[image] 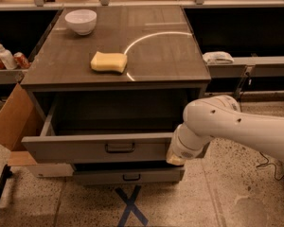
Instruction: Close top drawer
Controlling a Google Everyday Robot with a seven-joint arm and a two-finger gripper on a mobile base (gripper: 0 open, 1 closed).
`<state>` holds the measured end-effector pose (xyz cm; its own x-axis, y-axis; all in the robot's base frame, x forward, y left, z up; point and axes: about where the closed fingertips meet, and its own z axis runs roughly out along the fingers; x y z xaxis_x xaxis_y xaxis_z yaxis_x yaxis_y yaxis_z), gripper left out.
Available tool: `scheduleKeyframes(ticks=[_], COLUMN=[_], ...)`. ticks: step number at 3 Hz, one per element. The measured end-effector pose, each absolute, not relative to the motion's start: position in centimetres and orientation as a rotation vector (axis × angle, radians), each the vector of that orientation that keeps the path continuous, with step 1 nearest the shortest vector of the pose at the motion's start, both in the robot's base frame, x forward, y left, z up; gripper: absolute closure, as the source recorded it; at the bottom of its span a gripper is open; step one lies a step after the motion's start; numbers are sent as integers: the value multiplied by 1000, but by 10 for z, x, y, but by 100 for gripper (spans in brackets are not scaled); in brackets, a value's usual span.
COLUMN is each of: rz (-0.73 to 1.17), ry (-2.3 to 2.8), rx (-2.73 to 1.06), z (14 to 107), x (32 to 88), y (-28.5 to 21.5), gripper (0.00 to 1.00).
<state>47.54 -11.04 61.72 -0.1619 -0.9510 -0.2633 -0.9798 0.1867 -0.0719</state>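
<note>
While the top drawer (85, 148) gapes, the pincer (175, 158) abuts its front.

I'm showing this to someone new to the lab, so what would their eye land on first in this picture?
First, the big white robot arm reaching in from the right, its gripper at the right end of the front of the top drawer. That drawer stands pulled well out of the cabinet. On the cabinet top, a yellow sponge lies near the middle and a white bowl sits at the back left.
</note>
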Motion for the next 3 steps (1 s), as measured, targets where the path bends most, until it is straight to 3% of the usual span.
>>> scheduleKeyframes(ticks=[3], rz=[115], ry=[2230], rx=[-1706], z=[618], x=[523], y=[-107], gripper=[100])
